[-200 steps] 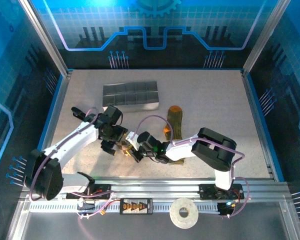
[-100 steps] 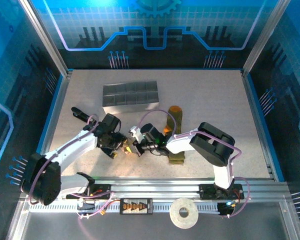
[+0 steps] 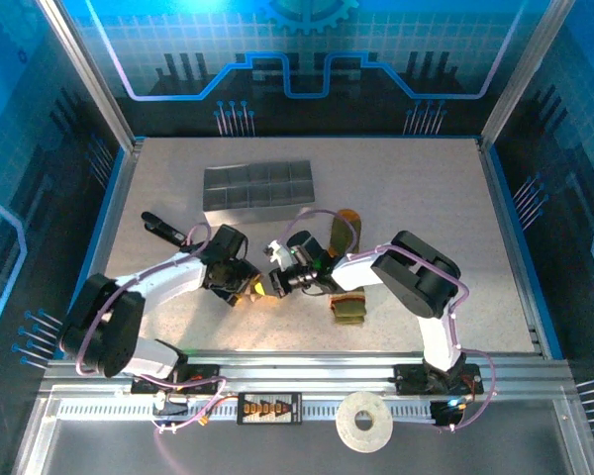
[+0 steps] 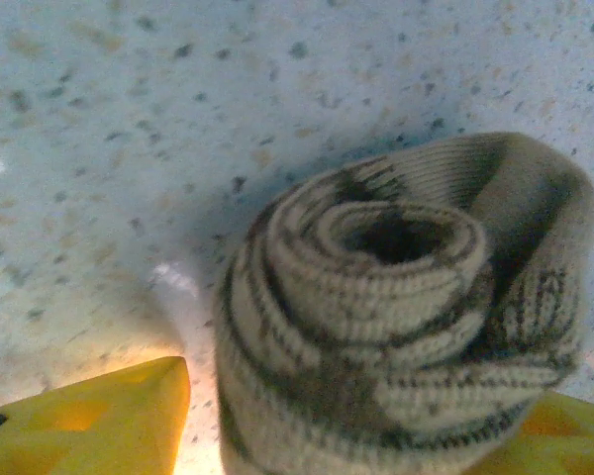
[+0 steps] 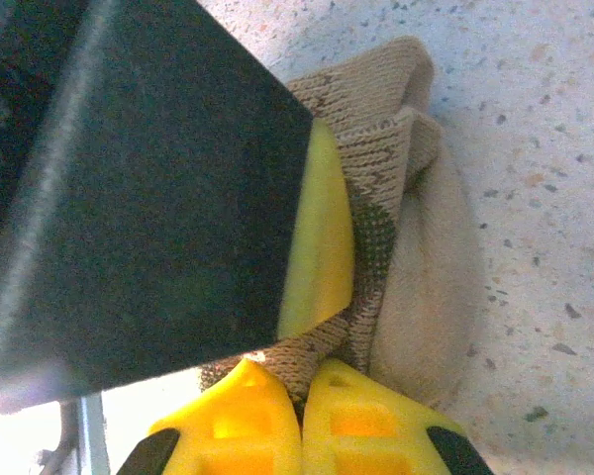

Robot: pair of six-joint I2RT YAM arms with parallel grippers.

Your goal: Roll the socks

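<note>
The rolled beige sock [image 4: 396,307] is straddled on the worktop [image 4: 129,119] by the left claw [image 4: 356,421] (jaws apart). Its edge is pinched in the closed right claw [image 5: 302,388]; the green sock [image 3: 351,308] is laid alongside.

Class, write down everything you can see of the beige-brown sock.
The beige-brown sock is a ribbed knit with a dark brown pattern. It is wound into a tight spiral roll, and the roll's end faces the left wrist camera. It lies on the speckled table. The left gripper's fingers straddle it, with one pad touching it. The right gripper is shut on its edge.
</note>
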